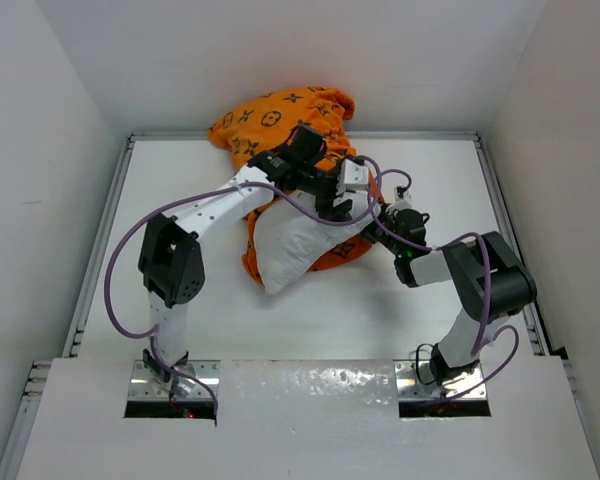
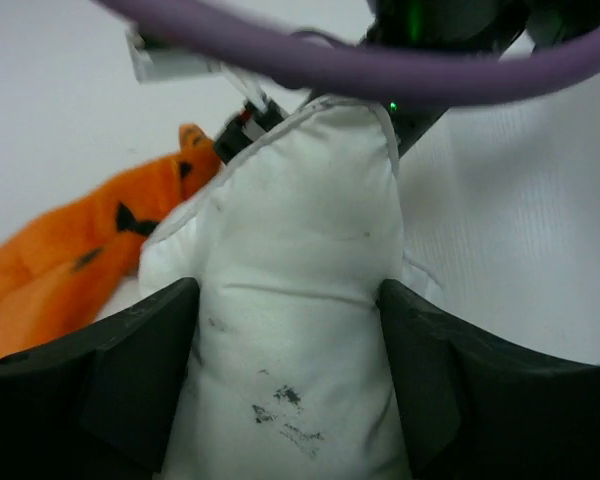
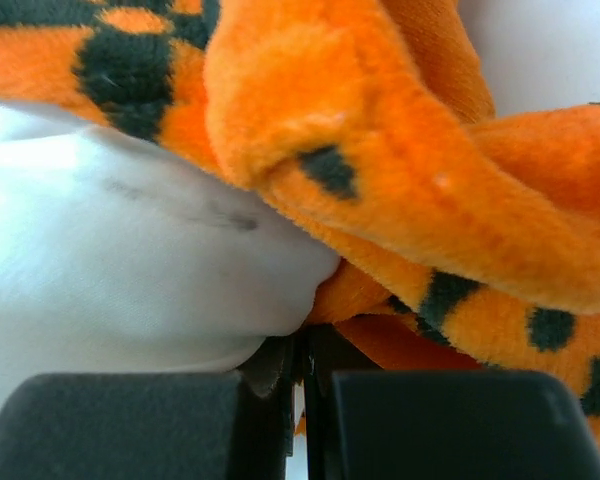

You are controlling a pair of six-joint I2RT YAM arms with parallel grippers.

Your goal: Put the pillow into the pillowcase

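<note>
- Dark fingers (image 2: pixel 110 390) of the left end effector (image 2: pixel 287 292) fill the bottom of its wrist view. They stand wide apart with a bulge of the pillow (image 2: pixel 300 230) wedged between them, so the end effector is grasping the pillow. The white fabric touches both inner faces and narrows there.
- Right end effector (image 3: pixel 302 352) is clenched, its two blocks side by side with only a thin slit between. Orange fleece of the pillowcase (image 3: pixel 400 170) folds down onto its tips, and it appears to pinch that edge.
- Left arm (image 1: pixel 215 210) rises from its base to a black elbow, then reaches forward and to the right, its wrist bent down over the pillow's far end.
- Right arm (image 1: pixel 480 285) rises to an elbow on the right, then turns left and low toward the pillow's right side.
- On the desk (image 1: pixel 320 325), the pillow lies mid-surface. Its near corner is bare and its far end is at the pillowcase, which is bunched against the back wall (image 1: pixel 280 50).
- From above, the wrists and cabling cover the pillowcase's mouth, so how far the pillow is in, if at all, cannot be told.
- A blurred purple cable (image 2: pixel 380 72) blocks the top of the left wrist view.
- Right wrist view is too close to show more than fleece and white fabric.
</note>
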